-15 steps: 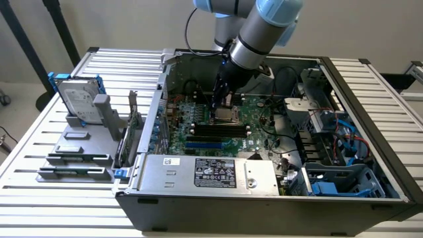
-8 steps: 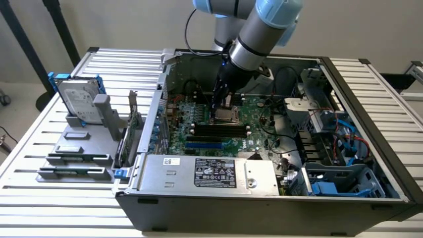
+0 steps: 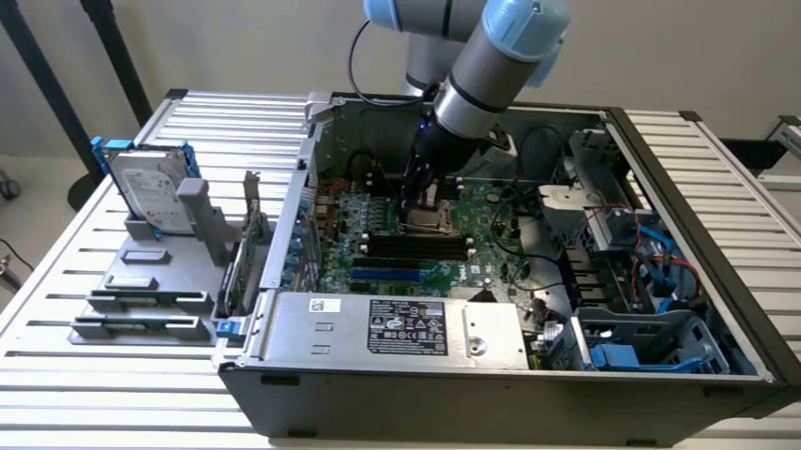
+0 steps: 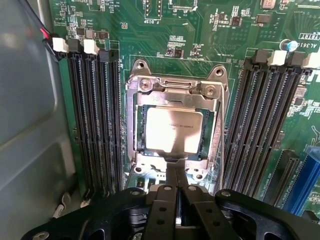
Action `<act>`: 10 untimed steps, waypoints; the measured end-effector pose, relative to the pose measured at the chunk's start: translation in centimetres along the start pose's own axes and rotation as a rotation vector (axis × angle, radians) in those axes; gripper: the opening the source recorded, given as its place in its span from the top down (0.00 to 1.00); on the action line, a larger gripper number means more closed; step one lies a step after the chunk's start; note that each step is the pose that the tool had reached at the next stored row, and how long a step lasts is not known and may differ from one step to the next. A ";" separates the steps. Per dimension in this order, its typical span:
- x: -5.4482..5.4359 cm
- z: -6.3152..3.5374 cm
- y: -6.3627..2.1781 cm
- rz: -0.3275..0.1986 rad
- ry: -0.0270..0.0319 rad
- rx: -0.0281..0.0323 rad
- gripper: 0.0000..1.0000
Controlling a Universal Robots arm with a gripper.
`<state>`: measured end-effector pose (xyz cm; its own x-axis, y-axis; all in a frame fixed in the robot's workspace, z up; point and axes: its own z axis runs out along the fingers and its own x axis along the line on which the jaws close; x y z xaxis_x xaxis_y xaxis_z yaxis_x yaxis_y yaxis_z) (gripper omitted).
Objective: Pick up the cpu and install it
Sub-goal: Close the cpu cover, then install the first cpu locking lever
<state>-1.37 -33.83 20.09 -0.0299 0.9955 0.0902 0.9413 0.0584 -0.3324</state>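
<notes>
arm (image 3: 489,75): grey and pale blue, coming in from 12 o'clock in the exterior view and reaching down into the open PC case (image 3: 501,380), over the middle of the motherboard (image 3: 375,248)

claw (image 4: 176,172): black, squeezed together with no gap, parked right at one edge of the cpu; touching it or just above it, honestly can't tell

cpu (image 4: 172,130): lying flat inside the socket frame (image 4: 134,125), dull silver top facing up, faint print on it, looks level and square to the frame

socket frame: bare steel with screws at the corners, sitting between two banks of black RAM slots (image 4: 95,120), one bank on each side, both close by

hard drive (image 3: 144,192): well outside the case at 9 o'clock in the exterior view, standing upright in a blue frame on a grey fixture (image 3: 157,281)

grey fixture: also holding a few small flat parts in its slots, toward 7 o'clock of the hard drive

power supply (image 3: 400,328): silver box with a black label, at 6 o'clock of the motherboard, along the case's near wall

blue drive cage (image 3: 632,356): inside the case, about 4 o'clock of the motherboard

table (image 3: 100,384): white, slatted, under the whole lot
</notes>
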 end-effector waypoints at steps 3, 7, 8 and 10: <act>0.0 0.23 0.08 0.001 0.0005 -0.0002 0.89; 0.0 0.47 0.16 0.002 0.0010 -0.0001 0.89; -0.1 0.50 0.17 0.003 0.0010 0.0000 0.89; -0.1 0.53 0.18 0.003 0.0017 -0.0002 0.89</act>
<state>-1.37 -33.84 19.53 -0.0263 0.9955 0.0907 0.9415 0.0552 -0.3325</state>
